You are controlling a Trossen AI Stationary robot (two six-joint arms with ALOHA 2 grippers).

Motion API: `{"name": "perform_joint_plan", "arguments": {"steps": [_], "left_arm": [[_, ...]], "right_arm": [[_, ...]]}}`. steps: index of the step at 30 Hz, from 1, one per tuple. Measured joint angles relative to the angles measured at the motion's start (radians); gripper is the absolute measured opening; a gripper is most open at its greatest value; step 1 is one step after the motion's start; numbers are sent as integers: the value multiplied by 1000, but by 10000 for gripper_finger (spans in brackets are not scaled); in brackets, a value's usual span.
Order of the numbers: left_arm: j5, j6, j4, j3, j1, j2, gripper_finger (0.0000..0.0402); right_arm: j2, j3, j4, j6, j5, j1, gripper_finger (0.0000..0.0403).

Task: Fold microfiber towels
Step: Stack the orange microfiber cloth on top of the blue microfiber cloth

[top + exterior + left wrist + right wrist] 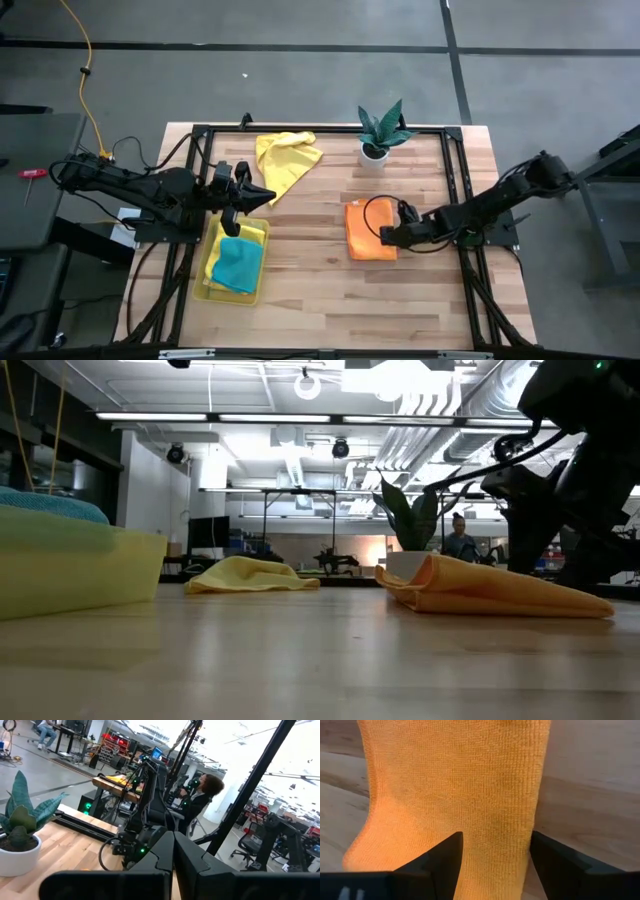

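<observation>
Straddling the orange towel (pixel 455 785), right gripper (pixel 495 857) low, fingers spread wide.

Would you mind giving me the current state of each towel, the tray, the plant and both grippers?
orange towel: folded, flat on the table
yellow towel: crumpled, unfolded, near the far edge
teal towel: folded, lying in the tray
yellow tray: holding towels
potted plant: upright
right gripper: open, straddling the orange towel's edge
left gripper: shut, holding nothing, above the tray
</observation>
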Motion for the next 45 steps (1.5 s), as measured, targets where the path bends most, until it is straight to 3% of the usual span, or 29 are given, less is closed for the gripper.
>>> {"name": "perform_joint_plan", "arguments": {"steps": [7, 13, 19, 25, 31, 36, 41, 45], "left_arm": [[-3, -3, 0, 0, 0, 0, 0], [-37, -4, 4, 0, 0, 0, 0], [-215, -68, 7, 10, 0, 1, 4], [-212, -14, -17, 77, 25, 36, 41], [-56, -21, -265, 226, 105, 132, 123], [199, -12, -376, 353, 171, 259, 199], [494, 3, -383, 475, 213, 417, 245], [616, 47, -382, 560, 217, 543, 258]], "right_arm": [[73, 28, -11, -2, 2, 2, 165], [79, 76, -108, -126, -4, 1, 18], [44, 217, -284, -407, -27, -19, 4], [42, 475, -472, -793, -11, -27, 2], [42, 702, -548, -1128, -3, -26, 1], [41, 821, -546, -1340, -74, -9, 1], [41, 869, -543, -1379, -153, 7, 0], [41, 855, -480, -1365, -166, 31, 0]]}}
